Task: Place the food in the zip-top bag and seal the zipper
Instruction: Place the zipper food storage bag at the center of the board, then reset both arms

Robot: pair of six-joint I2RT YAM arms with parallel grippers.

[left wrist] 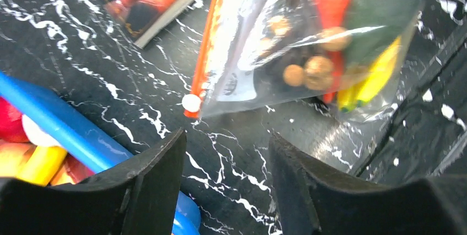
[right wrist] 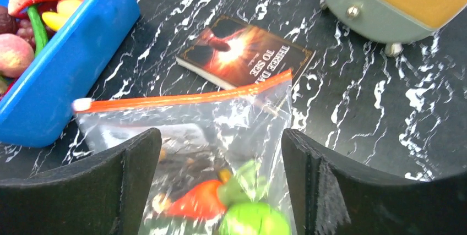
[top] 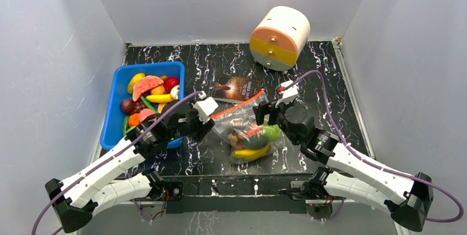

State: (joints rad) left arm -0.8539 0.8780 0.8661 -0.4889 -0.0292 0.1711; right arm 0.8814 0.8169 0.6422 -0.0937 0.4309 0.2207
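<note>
Nearest me, toward the middle of the black marble tabletop (top: 193,59), the zip-top bag (top: 246,131) is falling through the air between my two grippers. Inside it, closest to the near edge, sits a yellow banana (top: 250,153). With it are a green fruit (top: 270,132), an orange carrot (right wrist: 201,202) and a brown cluster (left wrist: 308,70).

My left gripper (left wrist: 226,136) hangs just beside the bag's left end. Its jaws stand apart, with only bare marble between them and nothing in hold. My right gripper (right wrist: 220,136) hovers over the bag's right side. Its jaws are spread wide with the bag falling below them, and they grasp nothing.

The red-orange zipper (right wrist: 182,99) runs along the bag's far edge in one straight line. Its pale slider (right wrist: 82,104) is at the end nearest the blue bin (top: 118,78). I cannot tell for sure that the seal is pressed shut.

The bin stands by the left edge, full of loose toy food (top: 146,85). Just beyond the zipper lies a paperback book (top: 237,88). At the far edge stands a round drawer unit (top: 280,37).
</note>
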